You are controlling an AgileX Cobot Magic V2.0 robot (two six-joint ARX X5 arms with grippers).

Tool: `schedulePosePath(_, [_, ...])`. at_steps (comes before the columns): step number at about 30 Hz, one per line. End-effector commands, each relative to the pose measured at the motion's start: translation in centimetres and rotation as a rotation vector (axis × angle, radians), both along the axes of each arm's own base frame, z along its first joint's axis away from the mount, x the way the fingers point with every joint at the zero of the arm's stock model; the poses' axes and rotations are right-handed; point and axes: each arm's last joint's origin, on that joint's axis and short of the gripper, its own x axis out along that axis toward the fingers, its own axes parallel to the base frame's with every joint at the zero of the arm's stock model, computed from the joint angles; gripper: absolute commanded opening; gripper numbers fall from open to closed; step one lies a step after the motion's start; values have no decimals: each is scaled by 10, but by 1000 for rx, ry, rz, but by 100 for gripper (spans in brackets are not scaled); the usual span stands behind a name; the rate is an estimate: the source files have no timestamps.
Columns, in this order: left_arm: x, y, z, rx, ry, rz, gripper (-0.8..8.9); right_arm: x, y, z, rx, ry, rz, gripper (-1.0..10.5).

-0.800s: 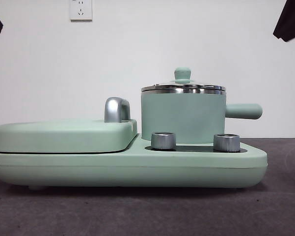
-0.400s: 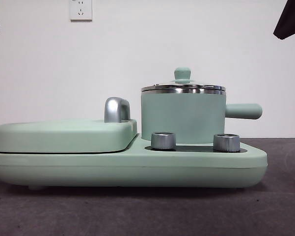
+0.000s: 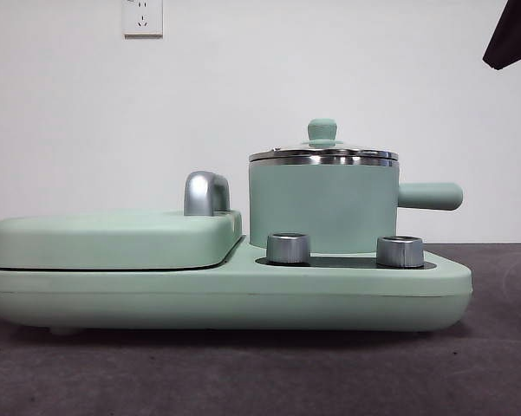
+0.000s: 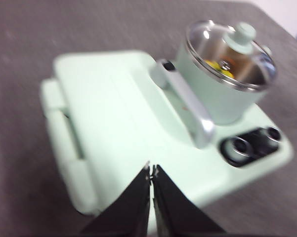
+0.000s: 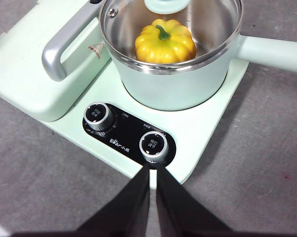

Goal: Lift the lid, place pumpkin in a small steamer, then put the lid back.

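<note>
Lid (image 5: 188,19) seated on the steamer (image 5: 183,84), pumpkin (image 5: 165,41) inside; both grippers, left (image 4: 151,174) and right (image 5: 153,170), fingers closed and empty, hang clear above.

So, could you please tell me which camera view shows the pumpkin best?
The right wrist view: the pumpkin sits sharp and whole inside the small steamer, seen through the lid. The left wrist view gives only a blurred yellow patch under the glass. The front view hides it behind the pot wall.
</note>
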Motion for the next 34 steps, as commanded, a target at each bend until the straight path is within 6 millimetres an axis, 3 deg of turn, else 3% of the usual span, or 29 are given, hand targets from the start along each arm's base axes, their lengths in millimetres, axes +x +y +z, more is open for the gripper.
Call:
schedulePosePath(1, [0, 5, -21, 36, -125, 74, 7, 0, 1, 2, 5, -8, 8, 20])
schedulePosePath(6, [-11, 19, -63, 53, -256, 304, 7, 0, 1, 2, 5, -8, 8, 20])
schedulePosePath(14, [-22, 26, -107, 56, -289, 419, 7, 0, 1, 2, 5, -8, 8, 20])
schedulePosePath(23, [-21, 26, -132, 61, -262, 417, 7, 0, 1, 2, 5, -9, 8, 20])
schedulePosePath(34, [-21, 26, -132, 81, -276, 410, 7, 0, 1, 2, 5, -9, 8, 20])
